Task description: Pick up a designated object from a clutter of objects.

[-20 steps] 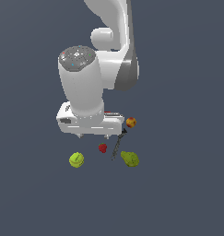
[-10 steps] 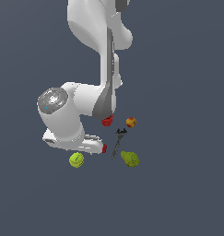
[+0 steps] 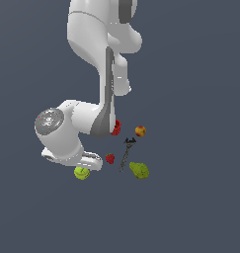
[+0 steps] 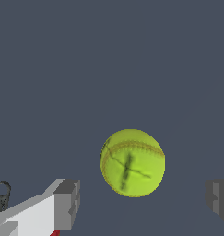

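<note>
The yellow-green ball (image 3: 82, 173) lies on the dark floor at the exterior view's left end of the clutter. In the wrist view the ball (image 4: 132, 162) is large, with a curved seam. My gripper (image 4: 143, 200) is open right above it, one finger (image 4: 67, 203) on each side, the ball lying just ahead of the gap and untouched. In the exterior view the hand (image 3: 72, 157) covers the gripper's fingers and part of the ball.
The red strawberry (image 3: 109, 158), the dark thin tool (image 3: 125, 153) and the yellow-green pear (image 3: 139, 170) lie to the ball's right in the exterior view. The red cup (image 3: 116, 127) and the red-yellow peach (image 3: 140, 131) sit farther back. The tool's end (image 4: 2, 191) shows in the wrist view.
The arm has swung to the exterior view's left and come down, bringing the hand from above the middle of the clutter to just over the ball.
</note>
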`<state>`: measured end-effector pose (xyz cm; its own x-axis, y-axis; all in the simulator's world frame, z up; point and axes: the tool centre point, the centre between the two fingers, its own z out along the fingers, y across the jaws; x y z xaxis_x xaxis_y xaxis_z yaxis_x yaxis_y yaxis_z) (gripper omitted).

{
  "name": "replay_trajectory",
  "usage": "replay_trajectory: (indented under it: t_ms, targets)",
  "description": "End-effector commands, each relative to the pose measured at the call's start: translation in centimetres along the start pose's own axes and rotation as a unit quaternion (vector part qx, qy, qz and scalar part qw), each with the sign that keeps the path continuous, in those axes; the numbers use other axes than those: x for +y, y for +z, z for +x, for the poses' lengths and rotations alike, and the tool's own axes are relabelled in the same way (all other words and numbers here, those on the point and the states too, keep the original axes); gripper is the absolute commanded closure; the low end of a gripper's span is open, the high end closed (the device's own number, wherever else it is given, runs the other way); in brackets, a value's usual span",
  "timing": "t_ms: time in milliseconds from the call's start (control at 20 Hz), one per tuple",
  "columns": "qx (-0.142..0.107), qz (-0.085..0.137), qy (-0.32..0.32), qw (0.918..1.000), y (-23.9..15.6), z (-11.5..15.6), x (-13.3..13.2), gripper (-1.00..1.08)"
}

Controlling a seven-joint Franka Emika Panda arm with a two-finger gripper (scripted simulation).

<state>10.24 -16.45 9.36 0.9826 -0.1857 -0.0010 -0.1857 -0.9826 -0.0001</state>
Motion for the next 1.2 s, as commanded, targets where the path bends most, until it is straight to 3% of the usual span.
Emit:
replay_trajectory:
  t_ms: [0, 900, 950, 1150]
  targets:
    - [0.001, 0.000, 0.001, 1.0000, 0.2, 0.1, 0.1, -0.92]
    - [0.000, 0.000, 0.001, 1.0000, 5.2, 0.1, 0.1, -0.92]
    - [0.000, 0.000, 0.001, 1.0000, 5.2, 0.1, 0.1, 1.08]
    - [0.000, 0.000, 0.001, 1.0000, 5.2, 0.1, 0.1, 1.08]
